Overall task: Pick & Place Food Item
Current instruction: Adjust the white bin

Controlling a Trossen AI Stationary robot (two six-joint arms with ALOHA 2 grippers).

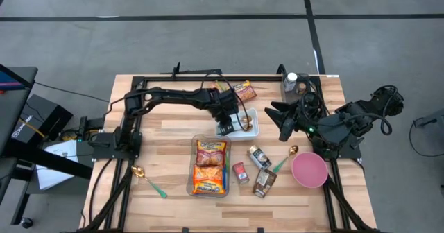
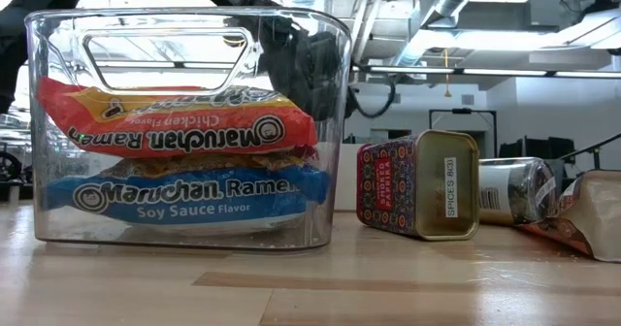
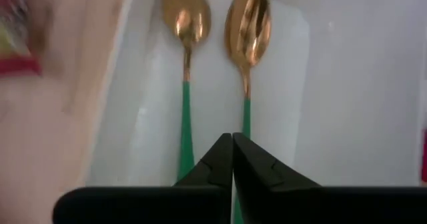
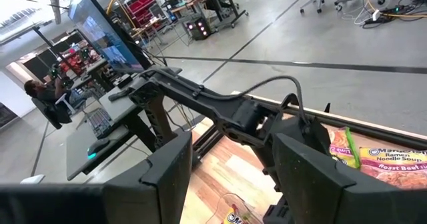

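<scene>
Left gripper (image 3: 232, 144) pressed together over the white tray (image 1: 251, 127), above a green-handled spoon (image 3: 247, 31) beside another spoon (image 3: 187, 24). Right gripper (image 1: 283, 121) spread apart, raised near the desk's (image 1: 166, 132) right side. Ramen packs (image 2: 175, 122) stacked in the clear bin (image 2: 335, 122).

**Worktop layout**

A bin (image 1: 209, 166) holding ramen packets (image 1: 211, 153) sits mid-worktop (image 1: 166, 132). Behind it lies a tray (image 1: 251, 127) with the left end effector (image 1: 227, 127) over it. Right of the bin lie a tin (image 1: 240, 173) and jars (image 1: 259, 157); farther right, a bowl (image 1: 309, 170). A spoon (image 1: 148, 180) lies left of the bin.
</scene>
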